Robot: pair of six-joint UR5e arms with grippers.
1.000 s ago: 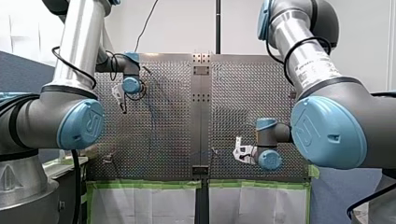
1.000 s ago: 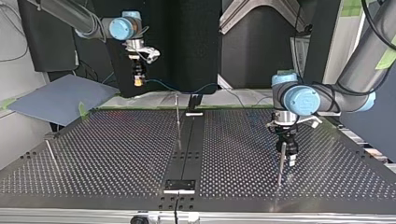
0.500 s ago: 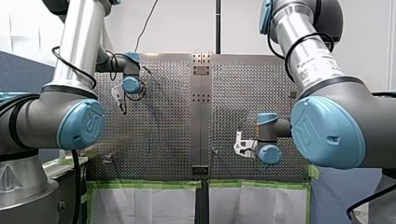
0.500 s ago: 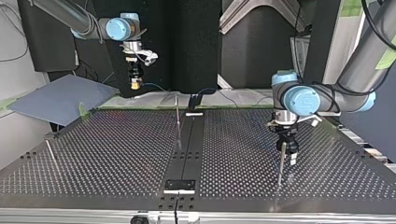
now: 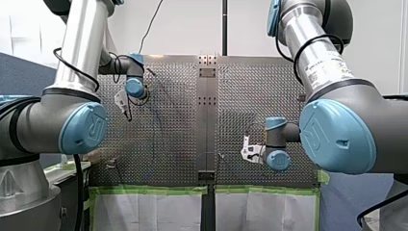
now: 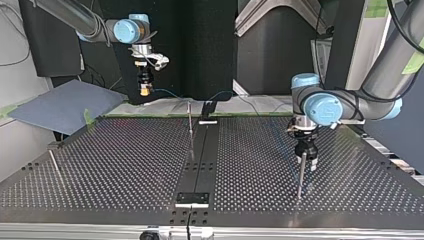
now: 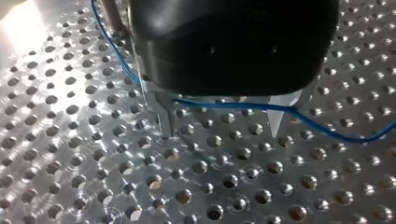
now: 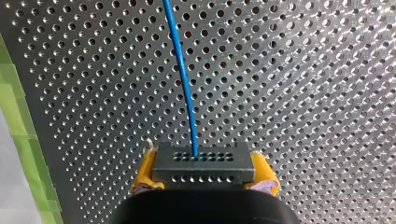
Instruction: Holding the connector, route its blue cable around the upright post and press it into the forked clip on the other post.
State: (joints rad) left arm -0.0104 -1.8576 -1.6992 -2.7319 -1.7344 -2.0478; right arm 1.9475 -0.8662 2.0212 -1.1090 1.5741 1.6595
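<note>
My right gripper: fingers clamped on the connector, held off the surface, blue cable running ahead. My left gripper: fingers apart, cable crossing them, post beside.

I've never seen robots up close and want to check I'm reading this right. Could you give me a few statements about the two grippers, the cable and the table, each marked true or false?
1. The right gripper holds a dark connector between yellow pads. True.
2. The blue cable runs out of the connector, away over the table. True.
3. The left gripper is shut on the blue cable. False: its metal fingers stand apart, and the cable crosses the gap between them.
4. The table is smooth wood. False: it is perforated metal.
5. Green tape runs along a table edge. True.
</note>
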